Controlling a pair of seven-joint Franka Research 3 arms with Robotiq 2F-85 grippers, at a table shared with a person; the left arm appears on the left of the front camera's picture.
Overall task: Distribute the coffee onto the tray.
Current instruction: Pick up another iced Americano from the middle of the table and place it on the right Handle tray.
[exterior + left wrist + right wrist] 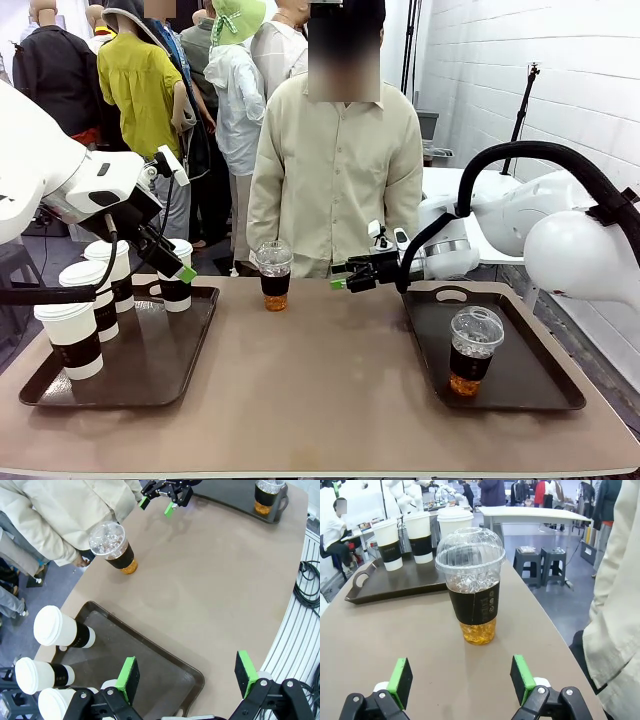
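Right gripper (462,680) hangs low over the table (330,400) with its jaws wide apart and nothing between them, pointing at 1 clear dome-lidded cup (472,592) of amber drink. That cup stands just ahead of the green pads, not touching them, near the table's far edge in front of the person (335,170). Behind the gripper lies the right tray (545,385), with the second clear cup (474,352) toward its near edge. Left gripper (180,222) (jaws also spread and empty) hovers over the left tray (150,385). There 3 paper cups (72,338) line the left edge, and 1 paper cup (178,277) stands at the far right corner.
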